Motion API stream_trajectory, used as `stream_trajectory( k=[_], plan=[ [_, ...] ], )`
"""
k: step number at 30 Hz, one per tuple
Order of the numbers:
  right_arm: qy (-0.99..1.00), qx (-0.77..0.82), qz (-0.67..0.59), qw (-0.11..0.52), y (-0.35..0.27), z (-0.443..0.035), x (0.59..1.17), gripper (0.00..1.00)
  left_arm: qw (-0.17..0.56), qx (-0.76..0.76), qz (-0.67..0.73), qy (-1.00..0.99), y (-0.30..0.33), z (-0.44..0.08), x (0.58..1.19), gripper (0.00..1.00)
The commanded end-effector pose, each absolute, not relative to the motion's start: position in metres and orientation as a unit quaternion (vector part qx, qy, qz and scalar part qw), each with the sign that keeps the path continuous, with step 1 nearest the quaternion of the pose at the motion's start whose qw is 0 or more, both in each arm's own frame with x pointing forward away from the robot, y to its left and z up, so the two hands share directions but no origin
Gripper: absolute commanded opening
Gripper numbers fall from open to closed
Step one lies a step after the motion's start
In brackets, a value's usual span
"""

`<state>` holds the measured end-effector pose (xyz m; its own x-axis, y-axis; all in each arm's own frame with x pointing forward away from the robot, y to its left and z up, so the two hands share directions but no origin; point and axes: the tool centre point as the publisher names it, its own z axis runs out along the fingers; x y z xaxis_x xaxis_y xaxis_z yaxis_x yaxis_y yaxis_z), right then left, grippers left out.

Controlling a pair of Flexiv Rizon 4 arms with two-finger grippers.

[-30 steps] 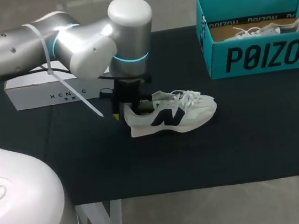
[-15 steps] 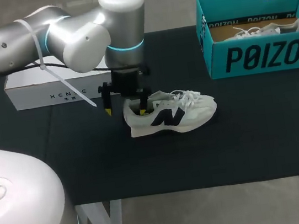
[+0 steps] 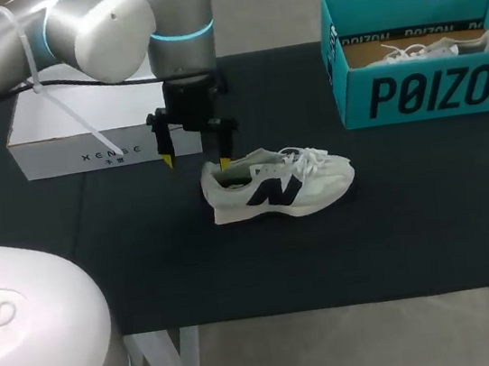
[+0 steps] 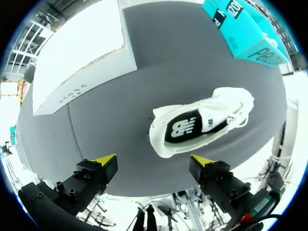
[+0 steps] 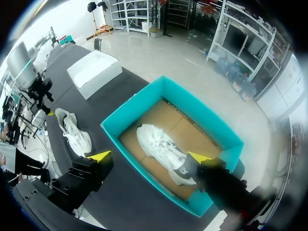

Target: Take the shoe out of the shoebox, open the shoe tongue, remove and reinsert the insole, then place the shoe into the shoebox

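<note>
head view has the shoe [image 3: 277, 185] standing on its sole on the dark worktop [image 3: 395, 216], well apart from the teal shoebox [image 3: 432, 88], so the take-out step looks done. the left tool [image 3: 196, 162] hangs just above the heel end, fingers spread wide and holding nothing. one yellow tip sits over the heel collar, the other off toward a white box [image 3: 83, 137]. the tool has let go, i judge, and is drawing up and away from the shoe.

left wrist view looks straight down into the shoe [image 4: 199, 126] and shows what the side-on head view hides: a dark insole [image 4: 185, 131] that looks seated inside.

right wrist view shows the right tool [image 5: 149, 157] high over the shoebox [image 5: 134, 108], wide open and empty, likely kept there out of the way. it also shows a second shoe [image 5: 163, 151] lying on the box's brown floor. head view catches only that shoe's laces and top above the wall.
</note>
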<state>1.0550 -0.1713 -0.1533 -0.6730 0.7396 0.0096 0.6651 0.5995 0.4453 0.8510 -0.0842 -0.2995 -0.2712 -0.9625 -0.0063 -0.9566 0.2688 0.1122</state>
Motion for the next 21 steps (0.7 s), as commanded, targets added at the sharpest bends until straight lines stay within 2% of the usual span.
stream_trajectory(
  k=[1,3,5,19,21],
  plan=[
    [0.89,0.395,0.211,0.088,-0.172,-0.153,1.055,1.0,0.104,0.477,0.007,-0.873,-0.07,-0.274,0.85,1.0],
    [0.89,0.395,0.211,0.088,-0.172,-0.153,1.055,1.0,0.13,0.38,0.039,-0.915,-0.064,-0.264,0.846,1.0],
    [0.89,0.395,0.211,0.088,-0.172,-0.153,1.055,1.0,0.167,0.198,0.038,-0.965,-0.055,-0.254,0.839,1.0],
    [0.89,0.395,0.211,0.088,-0.172,-0.153,1.055,1.0,0.167,0.198,0.038,-0.965,-0.055,-0.254,0.839,1.0],
    [0.89,0.395,0.211,0.088,-0.172,-0.153,1.055,1.0,0.179,0.198,0.095,-0.959,-0.045,-0.251,0.838,1.0]
  ],
)
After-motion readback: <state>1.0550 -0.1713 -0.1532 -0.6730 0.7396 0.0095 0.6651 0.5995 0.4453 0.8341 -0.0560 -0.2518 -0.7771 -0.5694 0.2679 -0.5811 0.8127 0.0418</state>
